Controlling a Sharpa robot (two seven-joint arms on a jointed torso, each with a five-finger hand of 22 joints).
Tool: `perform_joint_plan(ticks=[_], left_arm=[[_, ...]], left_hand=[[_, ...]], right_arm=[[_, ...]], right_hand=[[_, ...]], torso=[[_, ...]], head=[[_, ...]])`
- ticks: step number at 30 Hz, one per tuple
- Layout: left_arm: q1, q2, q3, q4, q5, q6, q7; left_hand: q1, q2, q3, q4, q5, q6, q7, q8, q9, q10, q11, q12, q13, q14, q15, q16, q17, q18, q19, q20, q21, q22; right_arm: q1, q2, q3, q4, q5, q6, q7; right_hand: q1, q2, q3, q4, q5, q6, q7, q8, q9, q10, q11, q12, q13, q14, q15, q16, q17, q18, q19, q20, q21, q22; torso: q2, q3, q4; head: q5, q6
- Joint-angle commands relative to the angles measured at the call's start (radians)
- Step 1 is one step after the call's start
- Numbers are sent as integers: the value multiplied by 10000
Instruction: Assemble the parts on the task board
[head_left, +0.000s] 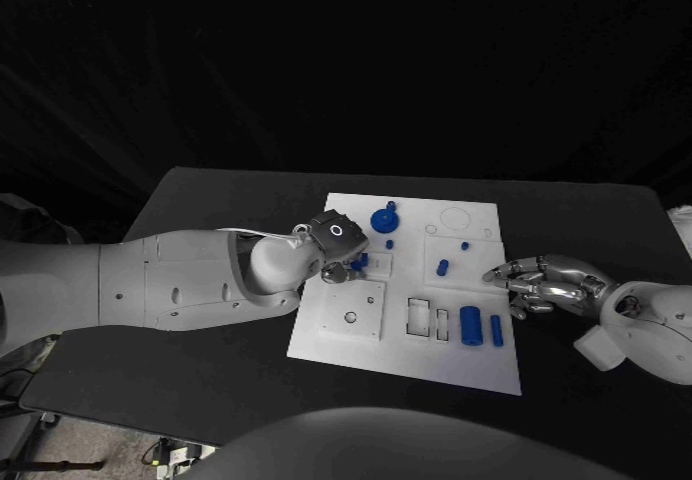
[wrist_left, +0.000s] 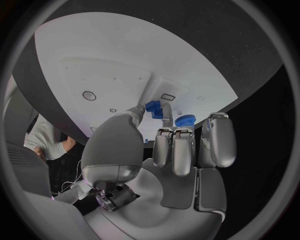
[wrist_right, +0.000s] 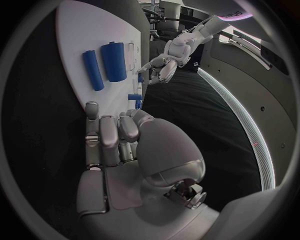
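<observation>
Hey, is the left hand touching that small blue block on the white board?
Touching. The left wrist view shows the left hand with fingertips pinching the small blue block.

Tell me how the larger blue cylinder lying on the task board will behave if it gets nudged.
The larger blue cylinder lies on its side on the task board, so it would probably roll sideways. It looks rigid, likely plastic and light. The thinner blue cylinder beside it might stop it.

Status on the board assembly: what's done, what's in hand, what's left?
Early. Done: nothing clearly seated, as far as the views show. In hand: the left hand pinches a small blue block over the white task board. Left: two blue cylinders lie loose, and the round blue gear and small blue pegs await placing. The right hand holds nothing, fingers curled.
</observation>
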Motion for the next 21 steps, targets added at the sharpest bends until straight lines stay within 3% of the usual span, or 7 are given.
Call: perform_joint_plan(ticks=[1, 7, 12, 21], left_arm=[[-50, 41, -29, 35, 131, 181, 138], [-53, 26, -29, 42, 161, 375, 171], [-54, -27, -29, 71, 174, 521, 231], [-56, -118, -29, 127, 212, 473, 321]], left_hand=[[142, 115, 126, -13, 238, 96, 15, 69, -18, 838, 50, 19, 2451, 1050, 26, 24, 2633, 82, 38, 14, 11, 2000], [746, 158, 393, -45, 815, 290, -49, 88, -104, 797, 22, -30, 2417, 1050, 3, 24, 2633, 92, 14, -5, -37, 1987], [1319, -29, 417, -106, 729, 400, -80, 14, -216, 813, 6, -12, 2428, 1050, -17, 24, 2633, 91, 21, -19, -36, 1989], [1705, 61, 501, -67, 1050, 649, -87, -240, -477, 787, 1, -47, 2403, 1050, -10, 24, 2633, 96, 9, -18, -71, 1980]], right_arm=[[-20, 11, -6, 12, -10, 155, 2], [-25, 13, -6, 4, -10, 157, -1], [-33, 12, -6, -14, -10, 159, -3], [-44, 26, -6, -43, -10, 153, -3]], right_hand=[[-116, -7, 91, -12, -17, -25, 66, 9, 13, -57, 22, 10, -14, -53, 35, 17, -17, 127, -73, -18, -30, 379], [-116, -7, 91, -12, -17, -25, 66, 9, 13, -57, 22, 10, -14, -53, 35, 17, -17, 127, -73, -18, -30, 379], [-117, -9, 139, -28, -3, -28, 69, 12, 17, -57, 23, 11, -16, -55, 35, 17, -20, 127, -69, -18, -22, 381], [-117, -13, 165, -39, 3, -31, 70, 13, 19, -62, 23, 9, -20, -65, 35, 11, -29, 129, -76, -17, -26, 379]], torso=[[0, 3, -3], [-4, 2, -1], [-5, 2, 0], [1, -1, 2]], head=[[13, 1], [3, 1], [1, 1], [13, 1]])
